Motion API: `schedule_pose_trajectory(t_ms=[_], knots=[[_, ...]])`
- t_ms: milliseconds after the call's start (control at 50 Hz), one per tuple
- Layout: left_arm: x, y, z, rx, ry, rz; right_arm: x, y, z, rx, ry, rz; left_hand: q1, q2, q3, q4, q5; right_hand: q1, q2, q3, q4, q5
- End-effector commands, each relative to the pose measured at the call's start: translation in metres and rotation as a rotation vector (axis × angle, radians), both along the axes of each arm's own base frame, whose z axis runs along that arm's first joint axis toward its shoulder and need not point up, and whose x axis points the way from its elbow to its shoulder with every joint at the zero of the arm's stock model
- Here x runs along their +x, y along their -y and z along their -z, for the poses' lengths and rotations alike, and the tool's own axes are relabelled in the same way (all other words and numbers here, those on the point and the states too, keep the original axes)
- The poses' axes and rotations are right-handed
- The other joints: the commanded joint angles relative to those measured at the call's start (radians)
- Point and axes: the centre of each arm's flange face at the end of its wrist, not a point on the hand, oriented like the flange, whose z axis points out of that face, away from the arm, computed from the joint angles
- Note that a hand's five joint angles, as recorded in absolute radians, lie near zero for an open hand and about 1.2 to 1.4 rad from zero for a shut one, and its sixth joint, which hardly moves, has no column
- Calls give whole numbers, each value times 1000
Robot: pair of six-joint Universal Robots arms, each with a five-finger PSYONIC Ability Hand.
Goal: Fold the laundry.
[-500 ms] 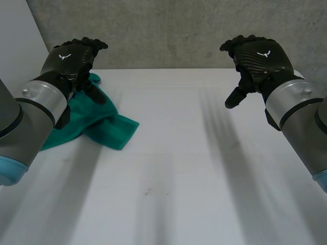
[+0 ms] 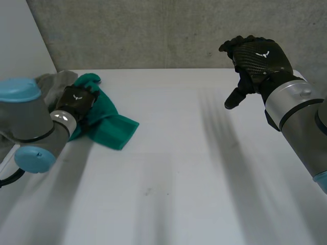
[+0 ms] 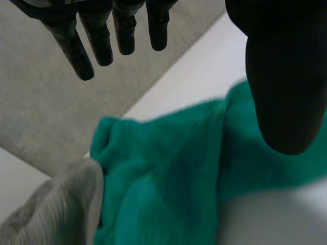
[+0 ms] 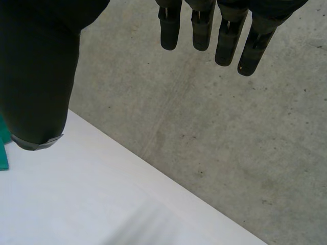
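A crumpled green cloth (image 2: pixel 115 127) lies at the table's far left, with a grey cloth (image 2: pixel 53 81) bunched to the left of it. My left hand (image 2: pixel 76 100) hangs low over the green cloth's middle, close to the grey one. In the left wrist view the left hand (image 3: pixel 286 76) is open, its fingers (image 3: pixel 97 46) straight and apart from the thumb. The green cloth (image 3: pixel 168 173) lies under its palm and the grey cloth (image 3: pixel 56 209) beside that. My right hand (image 2: pixel 258 58) is raised at the far right, away from both cloths. In its wrist view the right hand (image 4: pixel 38 76) is open and holds nothing.
The white table (image 2: pixel 184 168) stretches bare from the cloths to the front and right. A concrete wall (image 2: pixel 168 30) rises just behind the table's far edge. A sliver of the green cloth (image 4: pixel 3 148) shows beside my right thumb.
My left arm has swung round and lowered its hand onto the green cloth, uncovering the grey cloth to its left. The right hand has stayed where it was.
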Motion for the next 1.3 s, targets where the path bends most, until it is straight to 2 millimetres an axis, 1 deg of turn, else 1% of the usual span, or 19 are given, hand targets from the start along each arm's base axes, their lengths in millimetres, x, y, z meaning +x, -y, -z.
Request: schedule_pose_trajectory(t_ms=[20,300,420,460,520,620,640,700,720,780,860,920,940,980,1000,1020,1060,1180,1300], knots=[[25,43,40,25,1,5,1,-2,3,5,-4,-5,126,128,125,131,113,-21,-43,-38,-58,-54],[31,57,57,37,-8,22,3,-1,10,21,-20,-8,636,639,635,642,623,-21,-43,-38,-58,-54],[31,60,61,42,-9,23,2,-1,12,22,-31,-7,730,733,729,735,717,-21,-43,-38,-58,-54],[31,61,60,39,-10,26,2,-1,12,22,-31,-7,801,803,800,806,788,-21,-43,-38,-58,-54],[28,60,59,38,-14,35,2,-1,12,21,-30,-8,1175,1178,1175,1181,1162,-21,-43,-38,-58,-54],[13,46,38,2,-16,26,2,-1,10,13,-35,-7,1191,1194,1190,1196,1178,-21,-43,-38,-58,-54],[2,35,20,-32,-21,25,2,-1,10,11,-35,-7,1191,1194,1190,1196,1178,-21,-43,-38,-58,-54],[-15,18,-10,-97,-53,47,2,-1,8,6,-38,-5,1191,1194,1190,1196,1178,-21,-43,-38,-58,-54],[-30,3,-30,-137,-94,80,1,0,8,3,-37,-4,1191,1194,1190,1196,1178,-21,-43,-38,-58,-54],[-52,-27,-52,-157,-171,148,0,2,6,-3,-37,4,1191,1194,1190,1196,1178,-21,-43,-38,-58,-54],[-88,-94,-95,-163,-326,293,-2,4,4,-7,-35,14,1191,1194,1190,1196,1178,-21,-43,-38,-58,-54],[-99,-124,-104,-141,-384,354,-6,8,2,-13,-32,27,1191,1194,1190,1196,1178,-21,-43,-38,-58,-54],[-105,-141,-105,-113,-411,390,-7,8,1,-14,-32,29,1191,1194,1190,1196,1178,-21,-43,-38,-58,-54],[-111,-158,-102,-80,-422,425,-8,10,0,-17,-30,35,1191,1194,1190,1196,1178,-21,-43,-38,-58,-54],[-114,-166,-100,-67,-423,443,-10,11,-1,-21,-28,43,1078,1081,1077,1083,1065,-21,-43,-38,-58,-54],[-120,-178,-98,-51,-416,473,-11,12,-2,-22,-28,43,542,545,541,547,529,-21,-43,-38,-58,-54],[-124,-187,-93,-35,-397,490,-12,13,-3,-25,-27,45,17,20,16,22,4,-21,-43,-38,-58,-54],[-115,-167,-77,-46,-269,425,-12,14,-4,-29,-25,42,-31,-28,-32,-25,-44,-21,-43,-38,-58,-54],[-98,-144,-76,-70,-231,334,-10,13,-8,-48,-60,24,-31,-28,-32,-25,-44,-21,-43,-38,-58,-54]])
